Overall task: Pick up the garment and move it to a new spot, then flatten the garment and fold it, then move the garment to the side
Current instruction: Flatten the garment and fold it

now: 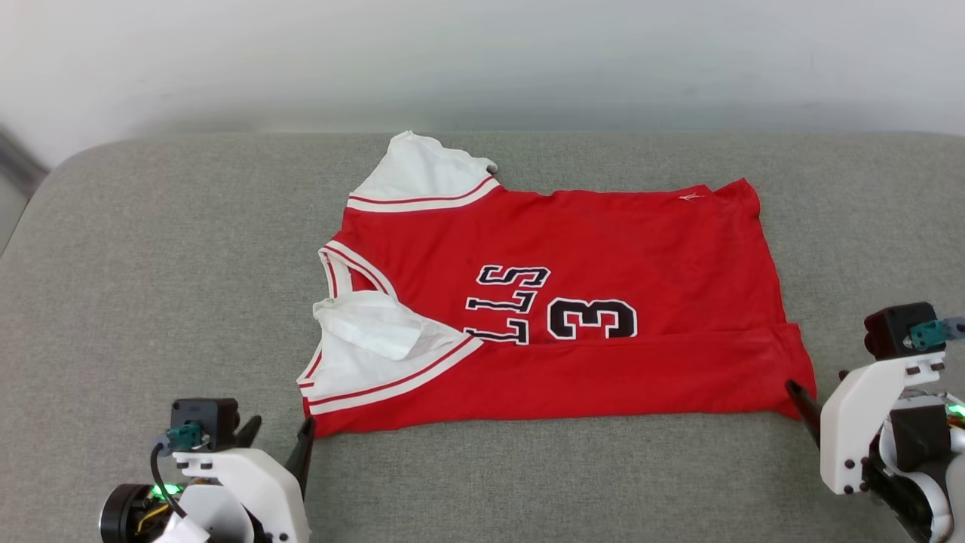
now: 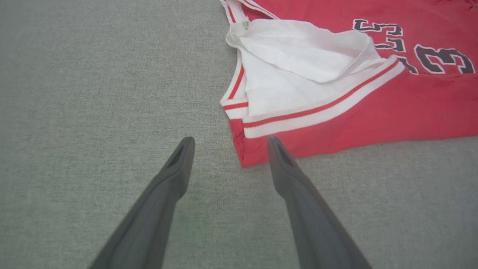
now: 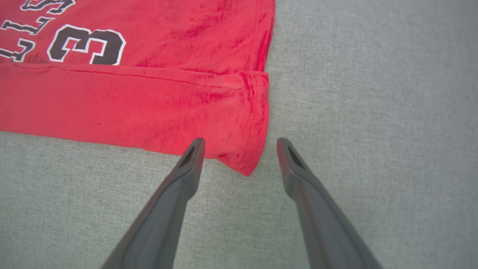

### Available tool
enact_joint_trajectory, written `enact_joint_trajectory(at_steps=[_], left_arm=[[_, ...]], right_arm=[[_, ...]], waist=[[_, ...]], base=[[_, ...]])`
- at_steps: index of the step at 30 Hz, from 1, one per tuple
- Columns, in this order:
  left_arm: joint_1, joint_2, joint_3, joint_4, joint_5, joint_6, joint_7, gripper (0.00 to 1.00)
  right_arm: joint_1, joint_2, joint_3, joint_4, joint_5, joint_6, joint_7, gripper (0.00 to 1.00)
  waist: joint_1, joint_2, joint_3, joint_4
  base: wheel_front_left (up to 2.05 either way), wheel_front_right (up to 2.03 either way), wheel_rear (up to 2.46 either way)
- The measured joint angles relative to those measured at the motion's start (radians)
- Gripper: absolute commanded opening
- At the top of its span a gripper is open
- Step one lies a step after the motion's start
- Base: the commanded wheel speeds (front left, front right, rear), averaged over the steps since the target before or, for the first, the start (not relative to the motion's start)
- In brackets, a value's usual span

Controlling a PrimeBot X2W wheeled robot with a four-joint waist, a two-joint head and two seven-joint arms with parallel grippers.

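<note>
— Where is the red jersey (image 1: 603, 241) seen?
— It is laid flat at the middle of the grey padded surface (image 1: 151, 264), and its near long edge is folded up over part of the black lettering (image 1: 513, 302).
— How are the grippers held?
— The left gripper (image 2: 230, 140) is spread apart and empty beside the near sleeve-side corner. The right gripper (image 3: 241, 140) is likewise spread and empty, and the near hem corner is seen between its fingers.

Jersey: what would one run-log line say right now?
jersey: near edge folded over | left pincer: open, sleeve corner | right pincer: open, hem corner
</note>
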Motion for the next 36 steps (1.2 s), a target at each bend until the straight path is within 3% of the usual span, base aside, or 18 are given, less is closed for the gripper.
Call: enact_joint_trajectory(at_steps=[6, 15, 24, 27, 29, 36], left_arm=[[0.029, 0.017, -0.013, -0.114, -0.016, 0.03, 0.085, 1.0], [-0.029, 0.041, -0.019, -0.103, -0.005, 0.069, 0.169, 1.0], [-0.056, 0.047, -0.03, -0.039, -0.021, 0.062, 0.223, 1.0], [-0.068, 0.047, -0.039, -0.013, -0.038, 0.034, 0.246, 1.0], [-0.076, 0.044, -0.046, -0.003, -0.047, 0.015, 0.255, 0.0], [-0.08, 0.018, -0.054, 0.01, -0.078, -0.025, 0.243, 0.0]], right_arm=[[0.069, 0.062, -0.048, -0.145, -0.021, 0.0, 0.12, 1.0], [0.076, 0.087, -0.053, -0.242, -0.031, 0.0, 0.167, 1.0], [0.064, 0.087, -0.049, -0.261, -0.031, 0.0, 0.167, 1.0], [0.062, 0.076, -0.046, -0.263, -0.039, 0.0, 0.166, 1.0], [0.06, 0.06, -0.043, -0.265, -0.04, 0.0, 0.168, 1.0], [0.046, 0.019, -0.03, -0.258, -0.037, 0.0, 0.179, 1.0]], waist=[[0.0, 0.0, 0.024, -0.008], [0.0001, 0.0, 0.09, -0.032], [0.0001, 0.0, 0.143, -0.055], [0.0, 0.0, 0.152, -0.058], [0.0001, 0.0, 0.155, -0.058], [0.0002, 0.0, 0.136, -0.038]], base=[[0.0, 0.0, 0.0], [0.0, 0.0, 0.0], [0.0, 0.0, 0.0], [0.0, 0.0, 0.0], [0.0, 0.0, 0.0], [0.0, 0.0, 0.0]])
